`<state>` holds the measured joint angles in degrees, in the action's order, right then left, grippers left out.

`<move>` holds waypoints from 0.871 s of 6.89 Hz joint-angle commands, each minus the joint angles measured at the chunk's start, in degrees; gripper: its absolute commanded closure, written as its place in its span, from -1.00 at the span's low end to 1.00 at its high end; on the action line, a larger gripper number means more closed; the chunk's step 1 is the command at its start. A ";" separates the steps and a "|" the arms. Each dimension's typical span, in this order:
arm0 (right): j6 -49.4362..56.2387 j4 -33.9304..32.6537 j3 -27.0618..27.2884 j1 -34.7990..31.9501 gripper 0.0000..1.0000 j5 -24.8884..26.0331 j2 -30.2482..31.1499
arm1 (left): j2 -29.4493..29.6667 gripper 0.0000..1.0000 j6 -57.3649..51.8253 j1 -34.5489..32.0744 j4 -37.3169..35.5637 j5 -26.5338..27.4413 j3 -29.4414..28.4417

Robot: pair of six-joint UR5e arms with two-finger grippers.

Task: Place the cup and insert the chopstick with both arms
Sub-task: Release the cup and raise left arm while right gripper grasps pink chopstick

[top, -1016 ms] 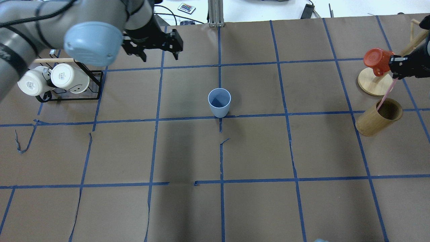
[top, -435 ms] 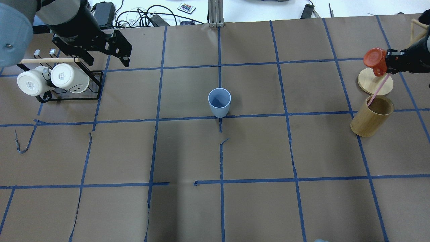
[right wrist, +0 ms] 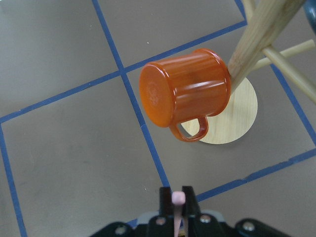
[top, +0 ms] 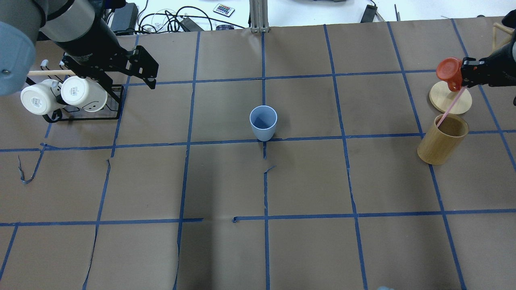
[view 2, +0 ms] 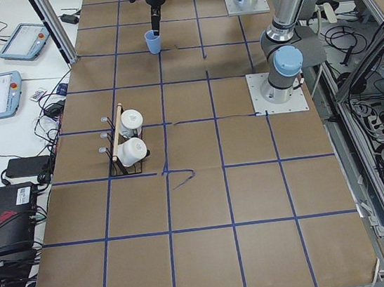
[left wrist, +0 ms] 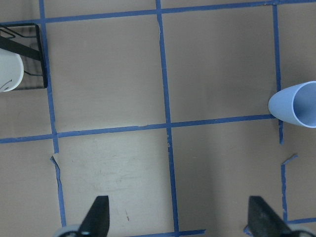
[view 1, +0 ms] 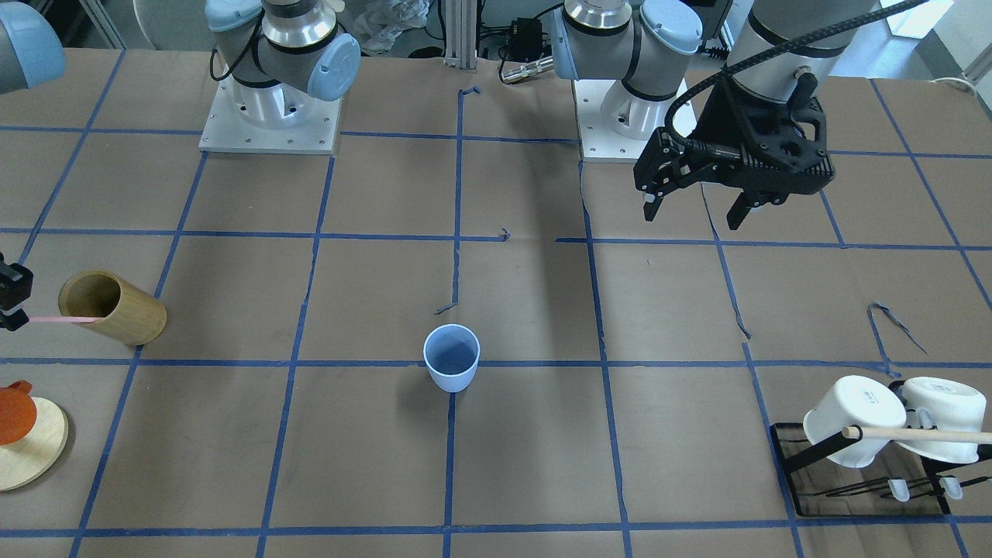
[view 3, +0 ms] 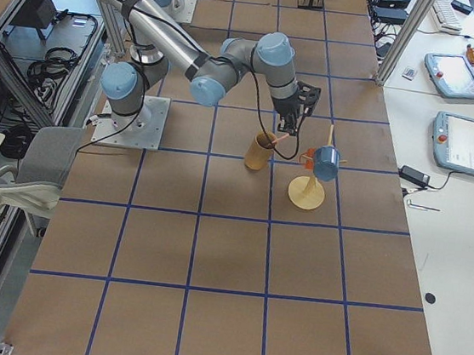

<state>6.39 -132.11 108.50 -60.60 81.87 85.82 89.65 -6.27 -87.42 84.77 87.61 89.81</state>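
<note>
The light-blue cup (top: 263, 123) stands upright and alone at the table's middle; it also shows in the front view (view 1: 451, 358) and at the left wrist view's right edge (left wrist: 296, 103). My left gripper (top: 131, 80) is open and empty, high beside the black rack, far left of the cup (view 1: 692, 215). My right gripper (top: 467, 78) is shut on the upper end of a pale pink chopstick (top: 451, 106). The chopstick's lower end is inside a tan bamboo cylinder (top: 441, 141). The right wrist view shows the jaws closed on the stick's tip (right wrist: 176, 202).
A black rack with two white mugs (top: 64, 94) and a wooden dowel stands at the far left. A wooden mug tree (top: 449, 100) with an orange mug (right wrist: 185, 94) stands just behind the right gripper. Blue tape lines grid the brown table.
My left gripper has swung from the back centre to the left, between the rack and the cup. The bamboo cylinder has shifted left with the chopstick held in it.
</note>
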 commanded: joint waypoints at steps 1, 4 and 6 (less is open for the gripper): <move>-0.67 3.95 -1.09 0.04 1.00 -0.05 1.44 | -0.17 -1.00 0.21 0.23 -0.48 0.36 0.10; -0.68 12.72 -2.58 0.04 1.00 1.00 5.65 | -0.26 -1.00 0.74 0.23 -0.48 0.10 0.89; -0.68 20.89 -6.43 0.13 1.00 3.71 7.42 | -0.18 -1.00 0.74 0.23 -0.48 0.01 0.89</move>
<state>5.72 -115.89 104.49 -60.50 83.67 92.25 89.39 -5.55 -87.19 84.29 87.66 90.67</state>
